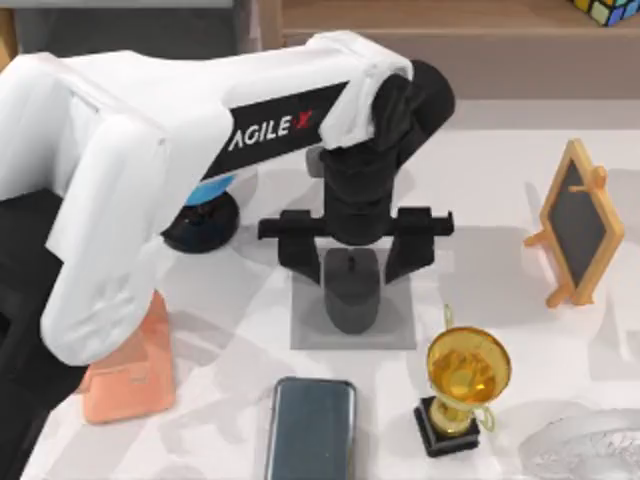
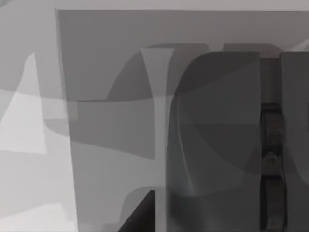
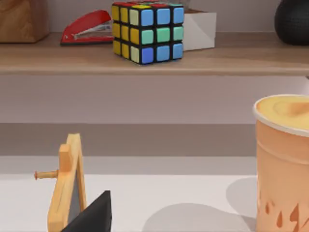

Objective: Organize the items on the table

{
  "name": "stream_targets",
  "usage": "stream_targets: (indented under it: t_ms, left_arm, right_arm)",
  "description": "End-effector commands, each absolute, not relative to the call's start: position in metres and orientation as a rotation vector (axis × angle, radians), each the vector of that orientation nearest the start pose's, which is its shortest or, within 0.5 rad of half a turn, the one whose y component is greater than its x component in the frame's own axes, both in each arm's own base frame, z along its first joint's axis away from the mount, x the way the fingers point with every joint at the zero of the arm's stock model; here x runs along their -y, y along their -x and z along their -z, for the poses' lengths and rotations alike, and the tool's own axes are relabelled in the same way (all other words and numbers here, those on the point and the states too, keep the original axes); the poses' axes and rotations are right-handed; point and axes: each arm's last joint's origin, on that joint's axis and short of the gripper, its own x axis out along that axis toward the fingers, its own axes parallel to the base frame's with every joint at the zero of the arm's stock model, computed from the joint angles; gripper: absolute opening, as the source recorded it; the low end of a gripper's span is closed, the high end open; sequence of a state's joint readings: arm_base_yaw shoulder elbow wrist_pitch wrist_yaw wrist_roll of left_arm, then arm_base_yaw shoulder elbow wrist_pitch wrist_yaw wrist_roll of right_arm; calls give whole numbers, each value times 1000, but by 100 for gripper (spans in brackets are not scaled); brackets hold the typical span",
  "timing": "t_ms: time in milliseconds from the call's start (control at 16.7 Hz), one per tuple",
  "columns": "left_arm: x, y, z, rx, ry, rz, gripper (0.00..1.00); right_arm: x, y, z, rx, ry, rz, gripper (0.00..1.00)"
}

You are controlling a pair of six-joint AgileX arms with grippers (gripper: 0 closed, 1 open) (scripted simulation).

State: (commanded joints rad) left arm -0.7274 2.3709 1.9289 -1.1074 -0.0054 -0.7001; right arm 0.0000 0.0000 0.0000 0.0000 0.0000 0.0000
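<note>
Dark-grey mouse [image 1: 352,290] resting on grey mat [image 1: 400,325] mid-table [image 1: 250,300], straddled by left gripper [image 1: 354,262] with fingers spread wide at 9 and 3 o'clock, gripping nothing, smartphone [image 1: 310,428] flat at 7 o'clock, gold trophy [image 1: 462,385] at 4 o'clock.

The left arm [image 1: 200,170] is being stretched toward 3 o'clock, its gripper [image 1: 352,262] pointed down, fingers [image 1: 300,258] spread wide.
</note>
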Motion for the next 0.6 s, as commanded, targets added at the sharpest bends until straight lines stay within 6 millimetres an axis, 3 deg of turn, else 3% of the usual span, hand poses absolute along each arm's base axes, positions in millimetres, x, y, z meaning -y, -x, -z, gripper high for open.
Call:
stream_targets:
  t_ms: [120,600]
  left_arm:
    - [305,-351,-134,-1548,-7,17,100]
    - [304,-351,-134,-1548,-6,16,100]
  right_arm:
    - [1,-106,-160,0,0,0,100]
    - [1,-106,-160,0,0,0,100]
